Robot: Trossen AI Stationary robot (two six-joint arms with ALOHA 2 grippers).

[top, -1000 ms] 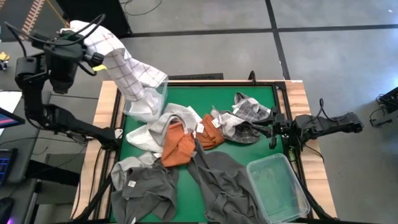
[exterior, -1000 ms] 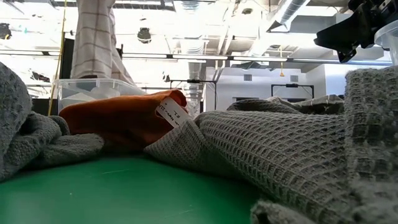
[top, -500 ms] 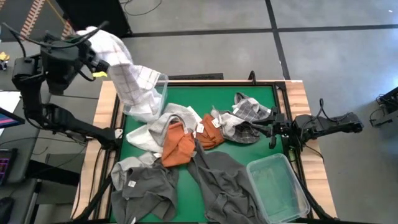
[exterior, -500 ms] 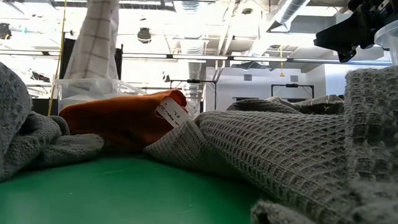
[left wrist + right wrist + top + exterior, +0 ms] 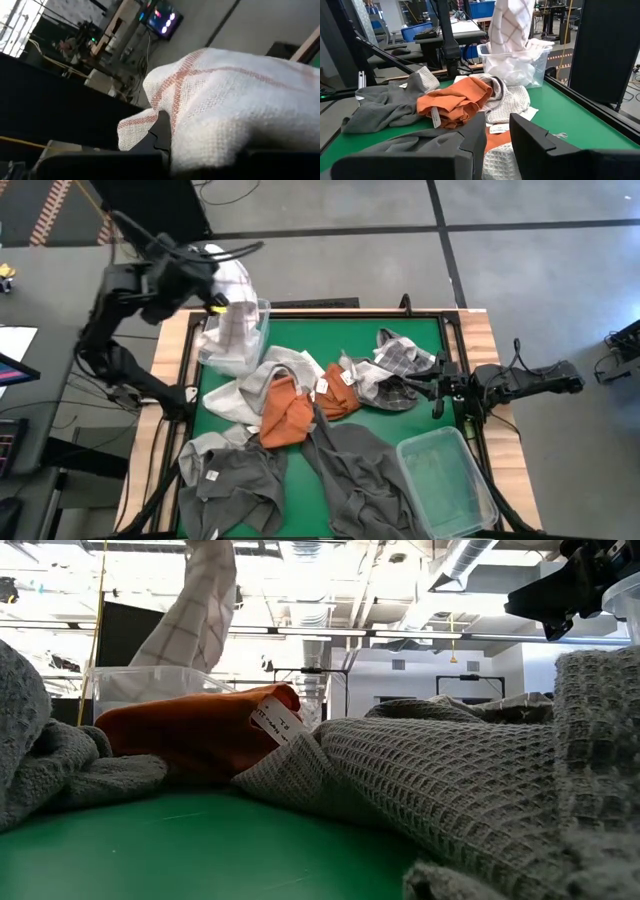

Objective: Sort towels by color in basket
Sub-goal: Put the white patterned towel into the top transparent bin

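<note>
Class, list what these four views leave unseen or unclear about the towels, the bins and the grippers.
- Left gripper: high view, its fingertips are buried in the checked towel.
- Far bin: low view, the orange towel blocks its base and contents.
- Tag: low view, print too small to read.
- Right gripper: wrist view, fingers hide part of the towels.

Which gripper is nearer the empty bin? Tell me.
Right. The right gripper waits at the table's right edge, just above the empty bin in the high view. The left gripper is over the far-left corner, shut on the white towel.
</note>
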